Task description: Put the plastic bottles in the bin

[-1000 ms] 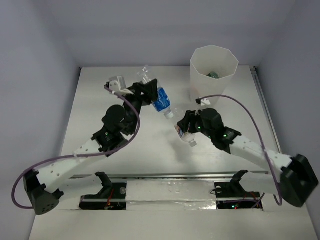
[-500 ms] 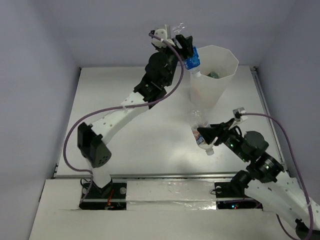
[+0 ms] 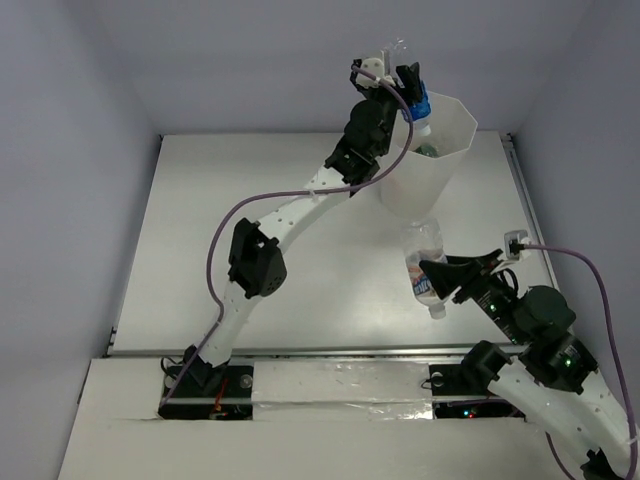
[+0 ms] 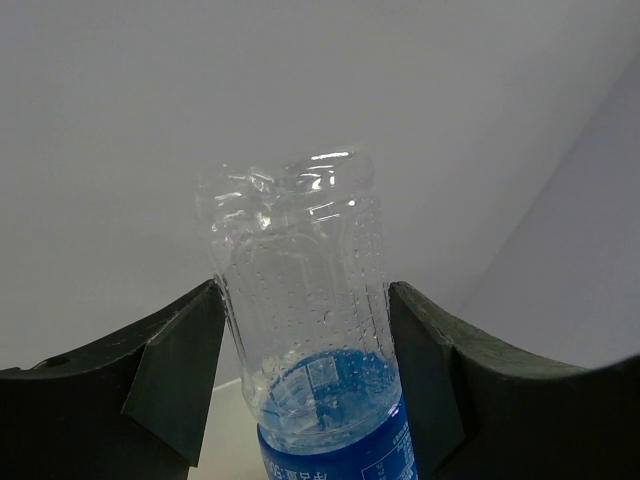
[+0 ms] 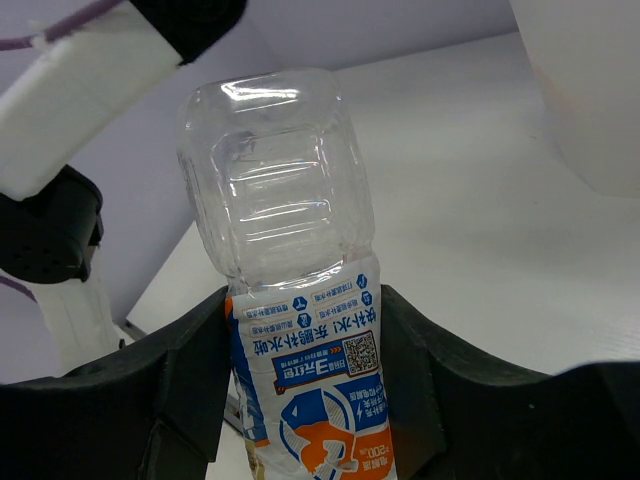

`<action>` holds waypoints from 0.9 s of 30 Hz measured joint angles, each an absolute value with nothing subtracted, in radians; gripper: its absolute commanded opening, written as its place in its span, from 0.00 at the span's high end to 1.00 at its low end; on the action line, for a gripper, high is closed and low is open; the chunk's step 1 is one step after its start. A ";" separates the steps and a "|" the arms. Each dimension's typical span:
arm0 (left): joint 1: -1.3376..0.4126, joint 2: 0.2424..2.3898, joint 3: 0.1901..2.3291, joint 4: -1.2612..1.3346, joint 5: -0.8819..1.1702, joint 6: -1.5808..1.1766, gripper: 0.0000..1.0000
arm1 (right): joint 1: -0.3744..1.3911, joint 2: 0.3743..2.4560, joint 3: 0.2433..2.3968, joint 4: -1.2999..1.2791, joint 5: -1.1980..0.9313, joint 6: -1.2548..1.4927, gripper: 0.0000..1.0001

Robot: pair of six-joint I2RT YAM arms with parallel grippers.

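A white desk (image 3: 250, 200) sits boxed in by pale walls, and my two arms reach out over it from its near edge. Nearest to me, my right hand (image 3: 440, 278) is about half open and clamped on the white-labelled bottle (image 3: 423, 255). One finger (image 5: 410, 380) presses each side of the label, which carries orange and blue print. The clear, ribbed base points away from me toward the foot of the bin (image 3: 440, 170) and the cap points back my way. This bottle is over the desk just in front of the bin. The bin stands at the far right of the desk, tall and translucent white, with something dark lying at the bottom that I cannot make out. Farthest out, my left arm stretches high, and my left hand (image 3: 405, 85) grips the blue-labelled bottle (image 3: 415, 105) at a similar half-open width, fingers (image 4: 180, 370) on both sides of its clear body. Its crumpled base is up and its cap hangs down at the bin's far-left rim, over the opening.
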State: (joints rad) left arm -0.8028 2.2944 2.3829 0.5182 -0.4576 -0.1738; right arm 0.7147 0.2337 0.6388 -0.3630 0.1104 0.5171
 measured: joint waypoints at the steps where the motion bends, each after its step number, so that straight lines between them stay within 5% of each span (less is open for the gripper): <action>1: -0.803 2.315 2.383 0.536 -0.460 -0.164 0.64 | 0.715 0.227 0.639 -0.368 0.111 0.518 0.66; 3: -0.803 2.352 2.383 0.565 -0.459 -0.148 0.56 | 0.715 0.214 0.639 -0.374 0.113 0.521 0.66; 4: -0.803 2.370 2.383 0.572 -0.459 -0.139 0.42 | 0.715 0.210 0.639 -0.375 0.113 0.521 0.66; 10: -0.803 2.394 2.307 0.616 -0.440 -0.120 0.03 | 0.715 0.249 0.696 -0.379 0.128 0.503 0.66; 18: -0.803 2.132 2.007 0.603 -0.381 -0.088 0.01 | 0.715 0.336 0.887 -0.389 0.263 0.414 0.66; 27: -0.810 1.322 1.253 0.841 -0.373 -0.198 0.01 | 0.715 0.543 1.104 -0.282 0.445 0.303 0.66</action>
State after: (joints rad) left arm -0.8101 1.3220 1.2533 0.8406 -0.3733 -0.1982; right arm 0.7147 0.5426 1.1038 -0.2825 0.4454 0.3031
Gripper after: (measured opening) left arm 0.989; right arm 0.590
